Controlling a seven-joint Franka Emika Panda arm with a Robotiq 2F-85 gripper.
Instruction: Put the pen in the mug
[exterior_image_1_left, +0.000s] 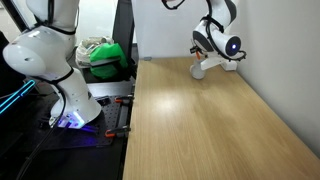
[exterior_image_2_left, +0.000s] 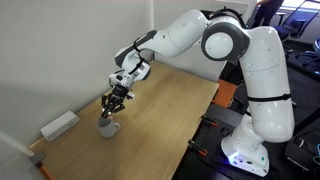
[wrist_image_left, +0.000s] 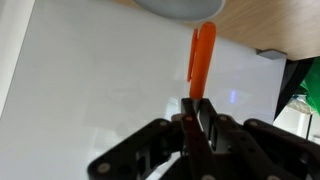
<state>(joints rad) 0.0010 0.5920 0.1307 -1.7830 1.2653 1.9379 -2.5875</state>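
My gripper (wrist_image_left: 198, 108) is shut on the orange-red pen (wrist_image_left: 202, 58), which sticks out from between the jaws in the wrist view. The pen's tip points toward the grey-white mug (wrist_image_left: 180, 8), whose rim shows at the top edge of that view. In an exterior view the gripper (exterior_image_2_left: 113, 100) hangs just above the mug (exterior_image_2_left: 107, 127), near the table's far corner by the wall. In the exterior view from the opposite end of the table, the gripper (exterior_image_1_left: 208, 47) is over the mug (exterior_image_1_left: 200, 69). The pen is just a small orange bit at the gripper in the first exterior view.
A flat white rectangular box (exterior_image_2_left: 60, 124) lies on the wooden table (exterior_image_2_left: 170, 110) next to the wall, beside the mug. The robot base (exterior_image_1_left: 60, 85) and green clutter (exterior_image_1_left: 105, 55) stand off the table's edge.
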